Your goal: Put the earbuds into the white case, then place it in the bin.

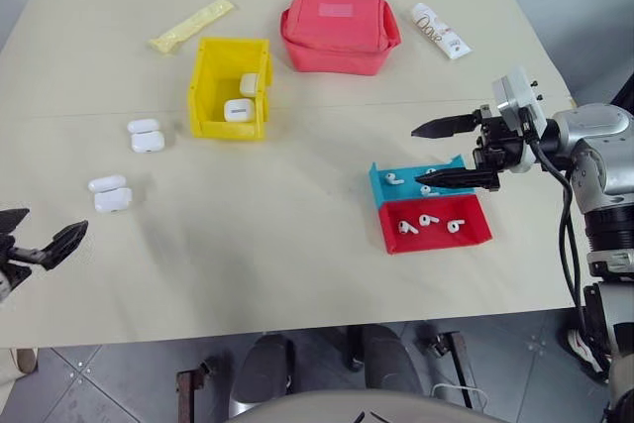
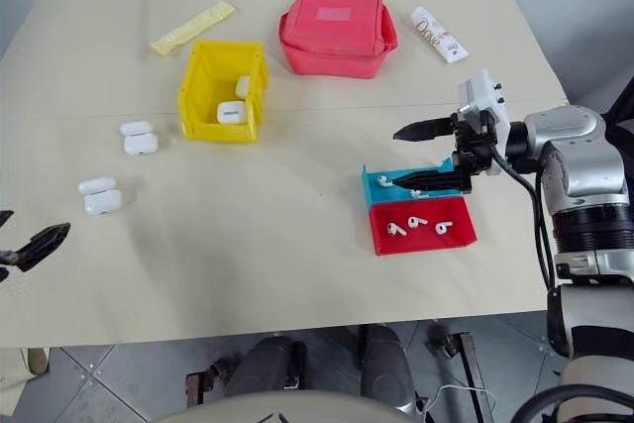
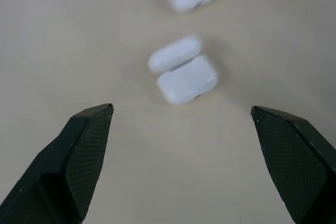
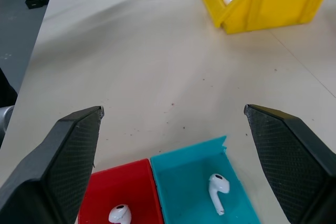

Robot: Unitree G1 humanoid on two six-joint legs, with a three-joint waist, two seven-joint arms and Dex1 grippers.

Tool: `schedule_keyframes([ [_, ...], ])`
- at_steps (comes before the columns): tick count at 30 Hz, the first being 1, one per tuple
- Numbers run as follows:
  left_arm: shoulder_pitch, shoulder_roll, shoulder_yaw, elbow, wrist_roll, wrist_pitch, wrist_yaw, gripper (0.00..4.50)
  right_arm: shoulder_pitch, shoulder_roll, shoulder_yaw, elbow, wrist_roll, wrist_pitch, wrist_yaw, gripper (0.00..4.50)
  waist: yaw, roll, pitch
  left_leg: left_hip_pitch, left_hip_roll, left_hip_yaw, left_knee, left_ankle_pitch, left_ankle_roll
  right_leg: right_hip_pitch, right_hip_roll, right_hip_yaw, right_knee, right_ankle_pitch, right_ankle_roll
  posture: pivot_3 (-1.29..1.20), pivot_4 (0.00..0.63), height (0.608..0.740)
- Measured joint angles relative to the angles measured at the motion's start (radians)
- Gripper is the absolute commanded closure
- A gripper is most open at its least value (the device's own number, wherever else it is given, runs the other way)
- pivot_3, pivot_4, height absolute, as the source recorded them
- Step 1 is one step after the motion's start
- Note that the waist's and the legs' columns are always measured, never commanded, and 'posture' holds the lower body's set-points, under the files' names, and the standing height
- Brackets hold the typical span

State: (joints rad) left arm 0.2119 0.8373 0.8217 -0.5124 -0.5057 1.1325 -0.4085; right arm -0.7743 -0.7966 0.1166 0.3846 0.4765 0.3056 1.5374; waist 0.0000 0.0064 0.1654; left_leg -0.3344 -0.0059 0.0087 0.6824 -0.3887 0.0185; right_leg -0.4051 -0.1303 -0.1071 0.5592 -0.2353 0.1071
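The earbuds lie in two shallow trays at the table's right. Some earbuds are in the teal tray (image 1: 381, 173), and several earbuds (image 1: 428, 220) are in the red tray (image 1: 481, 227). My right gripper (image 1: 418, 157) hangs open just above the teal tray, pointing left, with nothing between its fingers. The yellow bin (image 1: 206, 91) stands mid-left and holds two white cases (image 1: 239, 110). Two more white cases, lids open, lie left of the bin: one (image 1: 146, 136) closer to it, one (image 3: 185, 72) ahead of my open, empty left gripper (image 1: 54, 222).
A red fabric pouch (image 1: 339, 27) sits at the back centre, with a white tube (image 1: 441, 31) to its right and a yellow packet (image 1: 191, 25) to its left. The table's front edge (image 1: 297, 329) runs nearer to me than both grippers.
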Motion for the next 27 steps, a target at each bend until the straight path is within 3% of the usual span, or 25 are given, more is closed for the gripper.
schedule_keyframes([
  [4,-0.280,0.005,-0.090,-0.026,0.012,0.403,0.155,0.03,-0.008,0.004,0.047,0.007,0.033,-0.014,0.001,0.00,0.000,-0.002,-0.001,0.000,-0.001,-0.001,0.000,0.001,0.000,0.000,0.002,0.000,0.001,0.000,0.001,0.00,0.150,0.740],
  [6,-0.321,0.007,-0.117,-0.024,0.002,0.459,0.200,0.03,-0.011,0.001,0.069,0.008,0.054,-0.022,0.002,0.00,-0.006,-0.002,-0.001,0.001,-0.001,-0.001,0.000,0.001,-0.001,-0.001,0.001,0.000,0.002,0.000,0.001,0.00,0.150,0.740],
  [12,-0.398,0.017,-0.191,0.105,-0.103,0.482,0.380,0.03,-0.021,-0.020,0.123,0.007,0.110,-0.043,0.003,0.00,-0.014,-0.002,-0.001,0.001,0.000,-0.001,0.000,0.003,-0.005,-0.001,0.002,-0.001,0.001,0.000,0.000,0.00,0.150,0.740],
  [18,-0.498,0.089,-0.246,0.287,-0.275,0.483,0.593,0.03,-0.034,-0.020,0.154,0.006,0.131,-0.065,0.005,0.00,-0.005,-0.002,-0.001,0.000,0.000,-0.001,0.000,0.003,-0.007,-0.002,0.001,-0.001,0.001,0.000,0.000,0.00,0.150,0.740],
  [27,-0.620,0.139,-0.392,0.488,-0.474,0.483,0.768,0.03,-0.023,-0.020,0.150,-0.009,0.141,-0.064,0.005,0.00,-0.003,-0.002,-0.001,0.000,-0.001,-0.002,0.000,0.004,-0.007,-0.002,0.001,-0.001,0.003,0.000,0.001,0.00,0.150,0.740],
])
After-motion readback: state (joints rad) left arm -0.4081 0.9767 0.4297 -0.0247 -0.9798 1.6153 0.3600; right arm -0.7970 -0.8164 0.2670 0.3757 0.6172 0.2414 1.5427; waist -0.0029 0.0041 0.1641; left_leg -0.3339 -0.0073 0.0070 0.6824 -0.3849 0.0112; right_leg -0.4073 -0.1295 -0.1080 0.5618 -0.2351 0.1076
